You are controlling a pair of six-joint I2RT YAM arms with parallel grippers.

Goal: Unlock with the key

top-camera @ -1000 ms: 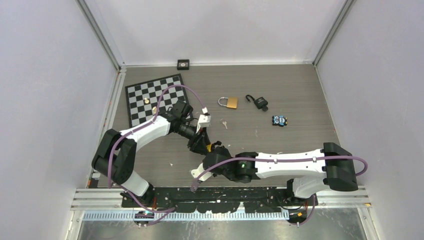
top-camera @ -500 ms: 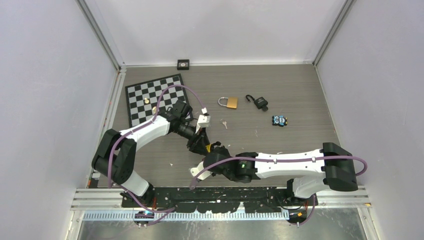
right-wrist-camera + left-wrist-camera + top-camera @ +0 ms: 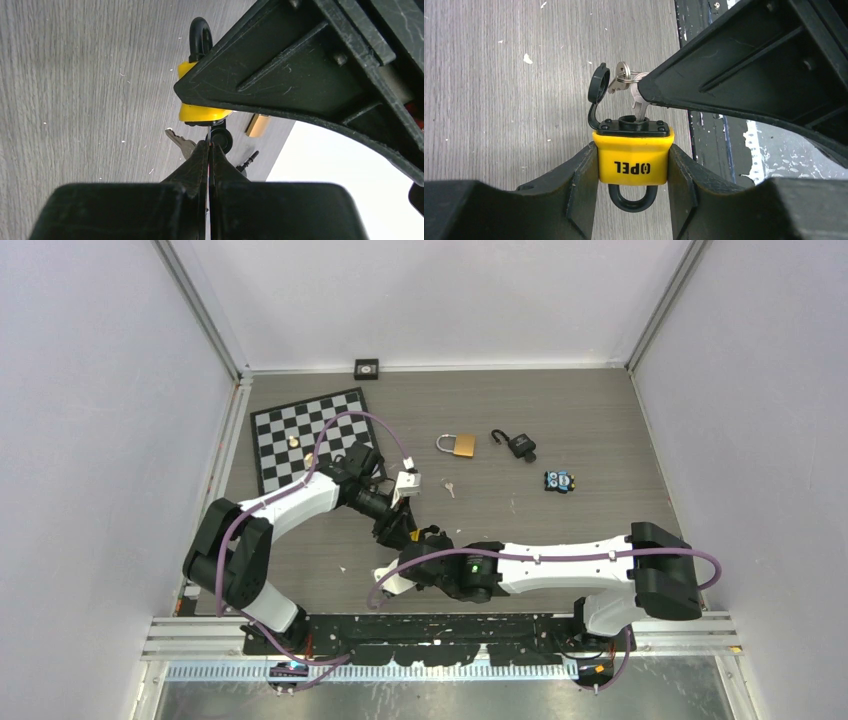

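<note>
A yellow padlock [image 3: 632, 160] marked OPEL, with a black shackle [image 3: 632, 197], is clamped between my left gripper's [image 3: 632, 150] fingers, a little above the table. Its black dust cap [image 3: 599, 82] hangs open. A silver key [image 3: 639, 105] sits in the keyhole, with a second key [image 3: 618, 81] hanging on the same ring. My right gripper [image 3: 210, 147] is shut on the inserted key, right at the padlock's [image 3: 200, 112] keyhole end. In the top view the two grippers meet at the table's front centre, left [image 3: 395, 528] and right [image 3: 425, 540].
A brass padlock [image 3: 459, 445], an open black padlock [image 3: 518, 446], a small loose key [image 3: 451, 488] and a blue object [image 3: 560, 481] lie behind. A chessboard [image 3: 300, 435] lies at the back left. A small black box [image 3: 367, 368] sits at the back wall.
My right arm's forearm and wrist have shifted a little to the left, and the wrist looks turned. The left arm and the padlock have stayed in place.
</note>
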